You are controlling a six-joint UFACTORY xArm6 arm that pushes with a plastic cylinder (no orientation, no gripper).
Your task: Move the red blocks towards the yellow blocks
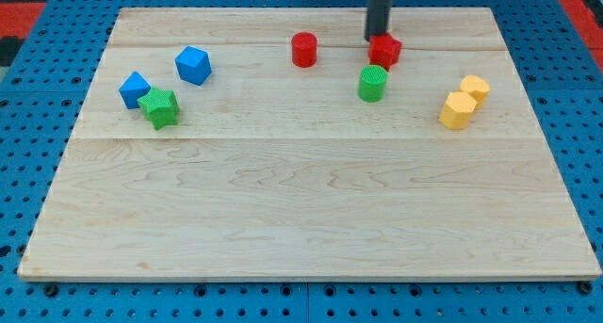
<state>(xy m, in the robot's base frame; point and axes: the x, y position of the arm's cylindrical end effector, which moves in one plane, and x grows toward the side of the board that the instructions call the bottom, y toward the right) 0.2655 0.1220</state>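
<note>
My tip (378, 36) comes down from the view's top edge as a dark rod and meets the wooden worktop (301, 210) right at the upper-left edge of the red star-shaped block (384, 50); from this angle it looks to be touching that block, though I cannot be certain of contact. I carry no claw, only this rod, so there is nothing here to open, close or grip with. The red cylinder (303, 50) stands to the view's left of my tip, near but apart, at about the same height in the view. Just below the red star block, toward the view's bottom from my tip, sits the green cylinder (373, 83), close to the red star but separate from it. The two yellow blocks lie to the view's right and lower than my tip: the yellow block nearer the bottom (457, 110) and the upper yellow block (474, 88) sit touching each other, the lower one looking hexagonal, the upper one heart-shaped. Far to the view's left of my tip, well apart, are a blue cube (193, 65), a second blue block (135, 88) and a green star-shaped block (161, 107), the last two pressed together.
</note>
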